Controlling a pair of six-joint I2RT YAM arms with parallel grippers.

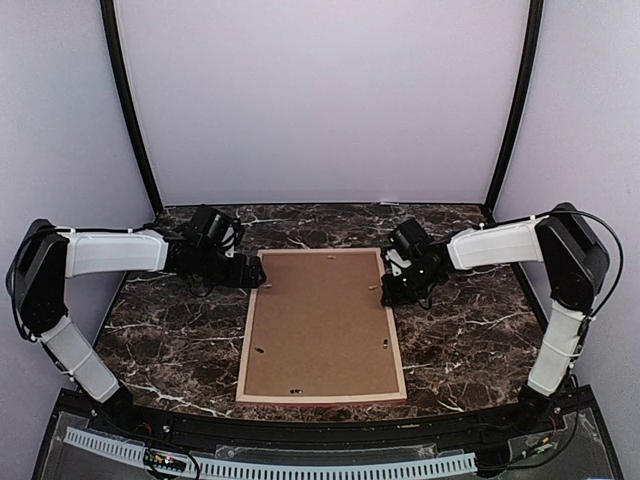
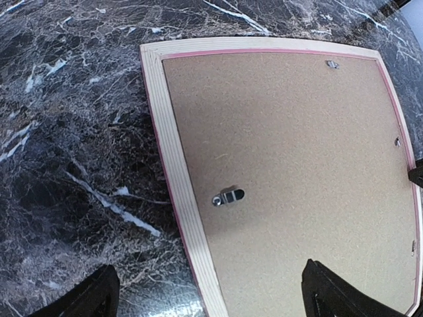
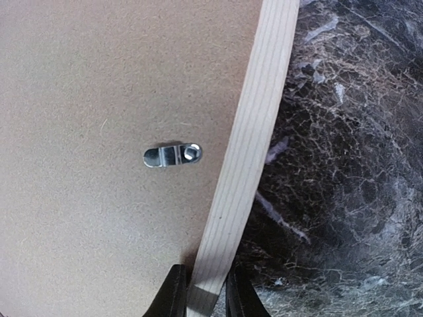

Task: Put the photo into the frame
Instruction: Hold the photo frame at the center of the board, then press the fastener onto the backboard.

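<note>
The frame (image 1: 243, 350) lies face down on the dark marble table, its pale wood back up and a thin pink edge showing. A brown backing board (image 1: 320, 320) fills it. The photo is hidden. My left gripper (image 1: 258, 277) hangs open over the frame's left rail (image 2: 173, 165), one finger above the marble and the other above the backing board (image 2: 284, 152). My right gripper (image 1: 388, 290) sits at the right rail (image 3: 254, 132), and its two fingers press that rail from both sides (image 3: 201, 290).
Small metal turn clips (image 2: 228, 197) (image 3: 173, 155) sit on the board near the rails, with others along its edges. The marble table (image 1: 170, 330) runs to the booth walls left, right and behind. Both arm bases stand at the near edge.
</note>
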